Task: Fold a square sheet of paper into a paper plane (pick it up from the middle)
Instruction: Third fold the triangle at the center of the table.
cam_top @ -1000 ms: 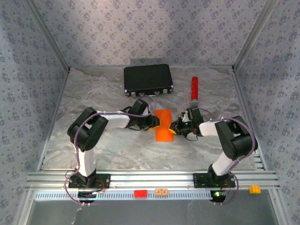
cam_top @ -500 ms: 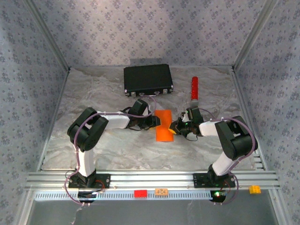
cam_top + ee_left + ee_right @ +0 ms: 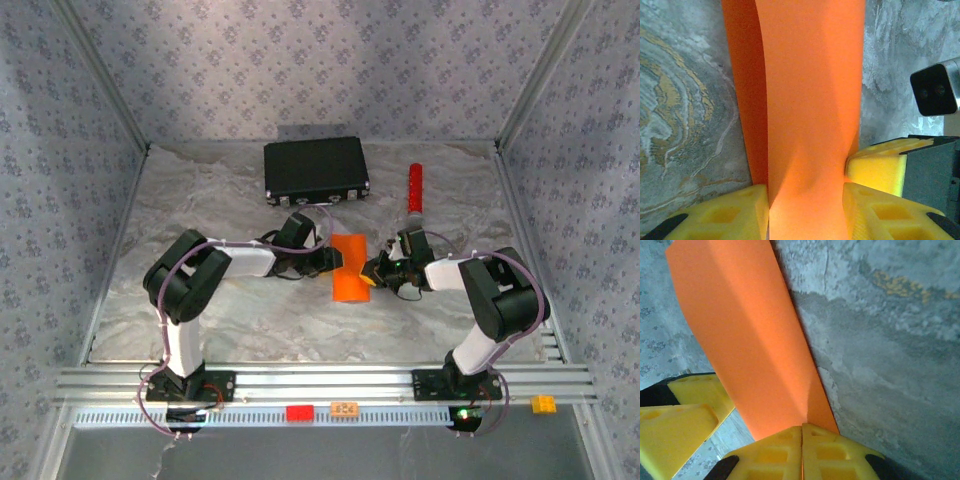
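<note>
Item: square sheet of paper (image 3: 350, 272), bright orange, seen from above as an upright oblong near the middle of the marbled table (image 3: 200, 210). It is flanked by both grippers. A lengthwise fold is seen in the left wrist view, where a darker flap stands along the sheet's (image 3: 810, 100) left edge.

Left gripper (image 3: 334, 258): placed at the sheet's left edge. In its own camera the left gripper (image 3: 805, 215) is seen with yellow fingers (image 3: 725, 217) set apart, one on each side of the orange band, which fills the gap from pad to pad. Whether the paper is pressed or merely straddled cannot be told.

Right gripper (image 3: 372, 270): placed at the sheet's right edge, opposite the left. In its own camera the right gripper (image 3: 801, 440) is seen clamped, its pads meeting on a thin orange edge, with the sheet (image 3: 740, 320) running away from them over the table.

Other entries: black case (image 3: 315, 170) at the far side, well apart from the paper; red cylinder (image 3: 414, 187) to the right of the case.
</note>
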Action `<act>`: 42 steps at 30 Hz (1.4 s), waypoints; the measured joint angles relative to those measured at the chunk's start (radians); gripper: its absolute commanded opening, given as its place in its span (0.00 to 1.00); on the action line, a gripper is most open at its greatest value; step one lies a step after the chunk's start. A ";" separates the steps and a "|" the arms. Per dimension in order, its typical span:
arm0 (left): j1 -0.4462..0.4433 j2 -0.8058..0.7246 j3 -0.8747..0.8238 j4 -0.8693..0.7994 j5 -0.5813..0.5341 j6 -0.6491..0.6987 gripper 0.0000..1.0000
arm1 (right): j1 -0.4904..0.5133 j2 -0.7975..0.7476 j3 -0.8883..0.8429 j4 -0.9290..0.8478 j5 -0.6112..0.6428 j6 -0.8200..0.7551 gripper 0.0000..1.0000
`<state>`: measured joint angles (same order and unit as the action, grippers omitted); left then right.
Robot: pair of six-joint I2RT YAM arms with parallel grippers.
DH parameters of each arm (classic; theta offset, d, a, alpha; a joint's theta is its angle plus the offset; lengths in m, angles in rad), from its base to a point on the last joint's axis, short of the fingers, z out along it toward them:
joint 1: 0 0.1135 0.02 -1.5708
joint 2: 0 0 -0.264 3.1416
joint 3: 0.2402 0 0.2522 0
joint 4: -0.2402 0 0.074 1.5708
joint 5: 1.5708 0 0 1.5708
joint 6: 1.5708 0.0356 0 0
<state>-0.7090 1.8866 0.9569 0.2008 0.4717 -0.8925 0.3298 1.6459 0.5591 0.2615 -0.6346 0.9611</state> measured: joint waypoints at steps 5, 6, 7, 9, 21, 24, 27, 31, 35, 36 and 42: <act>0.000 0.000 -0.012 0.040 0.000 -0.010 0.42 | 0.000 0.000 0.000 -0.001 0.002 0.000 0.10; 0.000 0.000 -0.014 0.048 0.000 -0.012 0.43 | 0.000 0.000 0.000 -0.001 0.002 0.000 0.10; 0.000 0.000 -0.019 0.059 0.000 -0.017 0.43 | 0.000 0.000 0.000 -0.001 0.002 0.000 0.10; 0.000 -0.002 -0.029 0.080 -0.001 -0.024 0.44 | 0.000 0.000 0.000 -0.001 0.002 0.000 0.10; 0.003 -0.023 -0.090 0.203 -0.004 -0.064 0.47 | 0.000 0.000 0.000 -0.001 0.002 0.000 0.10; 0.007 -0.024 -0.096 0.223 -0.005 -0.071 0.47 | 0.000 0.000 0.000 -0.001 0.002 0.000 0.10; 0.009 -0.024 -0.098 0.243 -0.008 -0.077 0.47 | 0.000 0.000 0.000 -0.001 0.002 0.000 0.10; 0.010 -0.029 -0.111 0.275 -0.016 -0.087 0.48 | 0.000 -0.001 0.000 -0.001 0.002 0.000 0.10; 0.013 -0.030 -0.124 0.294 -0.016 -0.097 0.48 | 0.000 -0.002 0.000 -0.002 0.002 0.000 0.10; 0.013 -0.030 -0.125 0.299 -0.016 -0.097 0.48 | 0.000 -0.002 0.000 -0.002 0.002 0.000 0.10; 0.015 -0.030 -0.127 0.320 -0.015 -0.105 0.45 | 0.000 -0.002 0.000 -0.002 0.002 0.000 0.10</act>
<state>-0.6937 1.8565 0.8299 0.5205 0.4568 -0.9974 0.3298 1.6440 0.5587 0.2600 -0.6327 0.9611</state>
